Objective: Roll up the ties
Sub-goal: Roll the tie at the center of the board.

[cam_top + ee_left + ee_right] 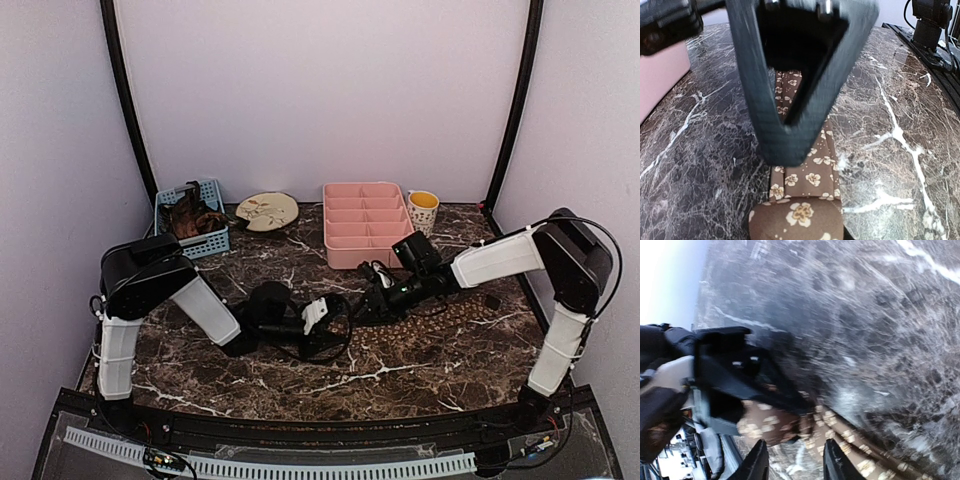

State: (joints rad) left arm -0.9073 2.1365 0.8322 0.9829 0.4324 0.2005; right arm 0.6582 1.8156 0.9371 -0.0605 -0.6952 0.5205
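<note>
Tie [450, 312] flat on marble table [300, 385], stretched from centre toward three o'clock; its rolled end [800, 220] sits at centre, where both arms meet; right gripper [796, 462] hangs just beside the roll, jaws parted; left gripper [787, 145], blurred, is at the roll, fingers clamped around it; blue basket [215, 243] at ten o'clock.

Our left arm [205, 310] comes in low from the left of the tie [440, 316], elbow up and forearm sloping down. The left gripper [338, 320] is clamped around the tie's rolled end. Our right arm [495, 258] stretches in above the tie, wrist tipped down. The right gripper [368, 305] sits just beside that roll, its fingers [759, 462] apart.
</note>
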